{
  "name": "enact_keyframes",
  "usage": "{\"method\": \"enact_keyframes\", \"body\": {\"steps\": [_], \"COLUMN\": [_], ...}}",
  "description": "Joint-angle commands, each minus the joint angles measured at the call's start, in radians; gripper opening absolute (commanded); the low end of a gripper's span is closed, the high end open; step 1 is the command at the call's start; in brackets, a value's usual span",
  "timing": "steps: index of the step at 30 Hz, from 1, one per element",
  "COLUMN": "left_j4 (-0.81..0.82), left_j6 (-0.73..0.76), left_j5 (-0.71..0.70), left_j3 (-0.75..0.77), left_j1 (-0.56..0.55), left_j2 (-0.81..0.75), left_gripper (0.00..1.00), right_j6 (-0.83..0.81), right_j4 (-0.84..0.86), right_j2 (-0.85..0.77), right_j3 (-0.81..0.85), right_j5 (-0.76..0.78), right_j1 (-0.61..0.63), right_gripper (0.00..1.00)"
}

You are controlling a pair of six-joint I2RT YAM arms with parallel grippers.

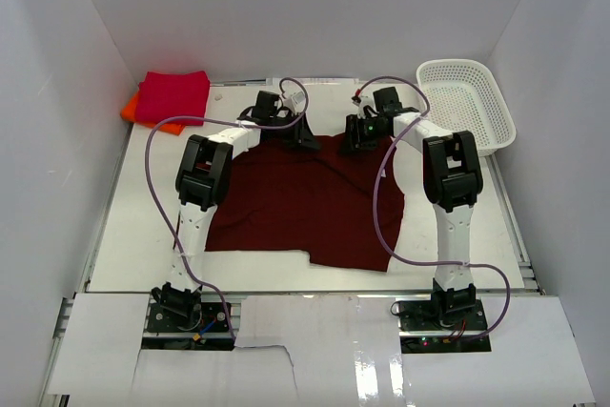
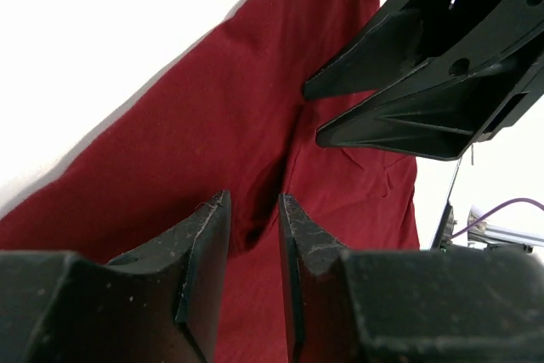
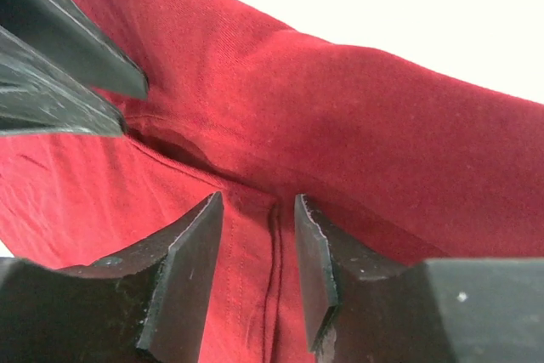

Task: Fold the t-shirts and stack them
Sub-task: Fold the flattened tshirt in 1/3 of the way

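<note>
The large dark maroon t-shirt [image 1: 305, 207] lies spread out on the table, its near right hem hanging lower than the left. Both grippers sit at its far edge, close together. My left gripper [image 1: 305, 136] [image 2: 253, 200] has its jaws a little apart astride a raised crease in the maroon cloth [image 2: 212, 116]. My right gripper [image 1: 353, 138] [image 3: 257, 200] is also slightly open, straddling a stitched seam in the cloth [image 3: 340, 125]. Each wrist view shows the other gripper's black fingers [image 2: 408, 82] [image 3: 59, 57] close by. A folded crimson-red t-shirt [image 1: 173, 94] rests on an orange one [image 1: 133, 110] at the far left.
A white plastic mesh basket [image 1: 469, 102] stands at the far right corner. White walls enclose the table on three sides. Purple cables loop from both arms over the shirt's edges.
</note>
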Motion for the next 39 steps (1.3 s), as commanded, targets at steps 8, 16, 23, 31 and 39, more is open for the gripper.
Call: {"method": "enact_keyframes", "body": {"steps": [8,16,23,31,39], "left_j4": [0.007,0.012,0.007,0.000,-0.003], "left_j6": [0.006,0.006,0.008,0.011,0.016], "left_j5": [0.018,0.013,0.009,0.003,-0.007], "left_j3": [-0.039,-0.055,-0.058,-0.059,-0.061], "left_j1": [-0.005,-0.005,-0.007,-0.010,-0.014], "left_j2": [-0.017,-0.015,-0.014,-0.012,-0.015], "left_gripper": [0.39,0.39,0.39,0.39,0.40], "right_j6": [0.006,0.006,0.031,0.061,0.086], "right_j4": [0.022,0.013,0.030,0.045,0.070], "right_j2": [0.006,-0.016,-0.098,-0.177,-0.220], "right_j3": [0.022,0.008,-0.070,-0.160,-0.234], "right_j5": [-0.030,-0.038,-0.102,-0.185,-0.228], "right_j1": [0.013,0.016,0.025,0.048,0.068], "right_gripper": [0.28,0.08,0.08,0.08,0.08]}}
